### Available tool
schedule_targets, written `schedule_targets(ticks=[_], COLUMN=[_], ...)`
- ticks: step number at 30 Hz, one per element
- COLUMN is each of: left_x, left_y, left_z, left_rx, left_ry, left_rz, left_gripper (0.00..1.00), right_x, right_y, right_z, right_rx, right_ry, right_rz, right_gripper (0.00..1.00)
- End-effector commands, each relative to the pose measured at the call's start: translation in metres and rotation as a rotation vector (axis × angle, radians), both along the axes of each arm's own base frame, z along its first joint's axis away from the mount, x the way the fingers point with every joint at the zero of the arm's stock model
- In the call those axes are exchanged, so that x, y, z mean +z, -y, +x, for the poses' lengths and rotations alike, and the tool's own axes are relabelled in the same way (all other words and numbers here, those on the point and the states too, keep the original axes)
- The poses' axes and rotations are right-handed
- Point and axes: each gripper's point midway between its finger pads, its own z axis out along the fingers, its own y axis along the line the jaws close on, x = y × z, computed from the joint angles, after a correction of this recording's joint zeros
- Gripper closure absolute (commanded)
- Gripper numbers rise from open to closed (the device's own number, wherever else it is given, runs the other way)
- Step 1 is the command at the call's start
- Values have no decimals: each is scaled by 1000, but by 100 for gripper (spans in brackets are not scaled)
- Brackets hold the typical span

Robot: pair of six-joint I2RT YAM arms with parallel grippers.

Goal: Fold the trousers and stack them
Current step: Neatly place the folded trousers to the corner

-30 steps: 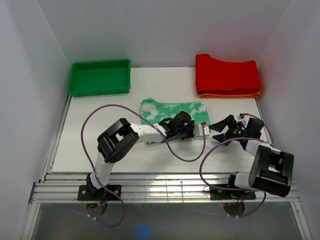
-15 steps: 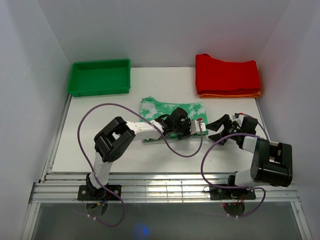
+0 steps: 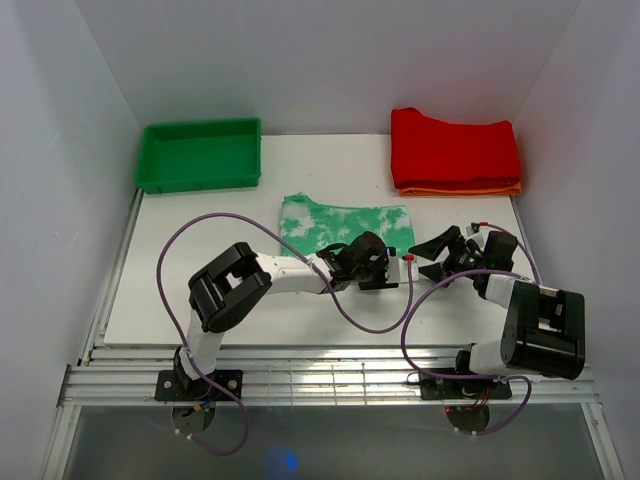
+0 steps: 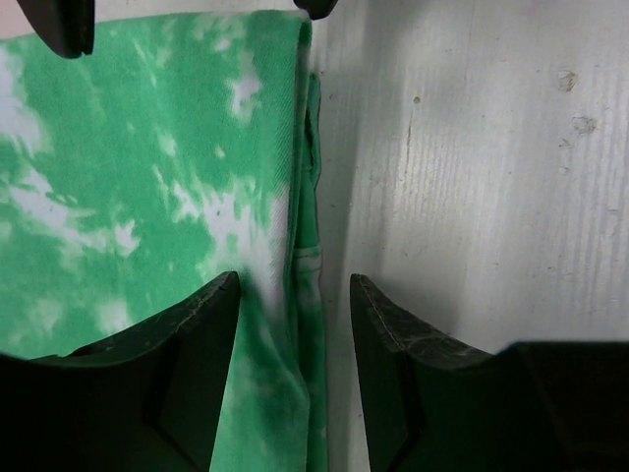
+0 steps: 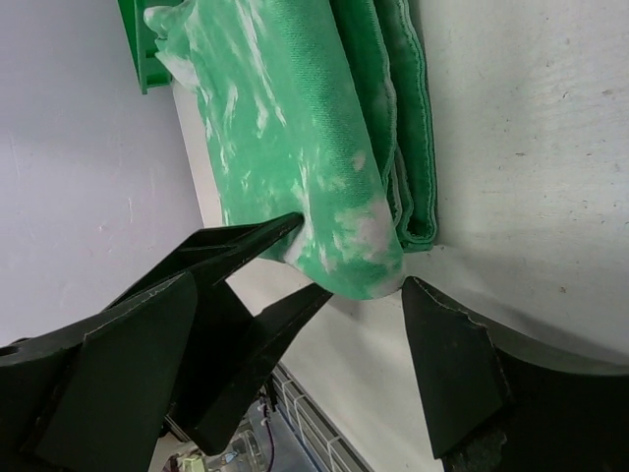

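The trousers [image 3: 340, 222], mint green with white blotches, lie folded in a rectangle at the table's middle. My left gripper [image 3: 392, 264] is at their near right corner. In the left wrist view the left gripper [image 4: 295, 285] stands open, and the trousers' folded right edge [image 4: 300, 256] lies loose between its fingers. My right gripper [image 3: 425, 258] is just right of that corner, open and facing it. In the right wrist view the right gripper [image 5: 300, 295] has the rounded corner of the trousers [image 5: 295, 147] in front of its spread fingers, with the left gripper's fingertips [image 5: 265, 236] beside it.
A red folded garment [image 3: 455, 148] lies on an orange one [image 3: 460, 188] at the back right. A green bin [image 3: 200, 153] stands at the back left. White walls close in the table on three sides.
The left gripper has gone from shut to open and let go of the trousers' right edge, which now lies loose between its fingers. It has drawn slightly toward the near side. The right gripper has barely moved.
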Motion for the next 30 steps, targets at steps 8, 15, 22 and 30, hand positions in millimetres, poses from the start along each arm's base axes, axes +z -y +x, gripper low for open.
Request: schedule_targets(ticks=[8, 15, 22, 30], left_x=[55, 26, -19, -29], left_y=[1, 5, -5, -15], left_z=[16, 8, 16, 9], left_rx=[-3, -40, -32, -57], left_ry=[168, 118, 23, -162], left_rz=[-22, -2, 58, 46], left_gripper=[29, 22, 30, 88], right_x=[16, 18, 11, -3], right_y=[-4, -2, 1, 4], right_z=[1, 6, 2, -2], right_rx=[14, 5, 12, -58], right_ry=[73, 85, 60, -1], right_rz=[32, 28, -11, -17], right_gripper=[10, 10, 10, 10])
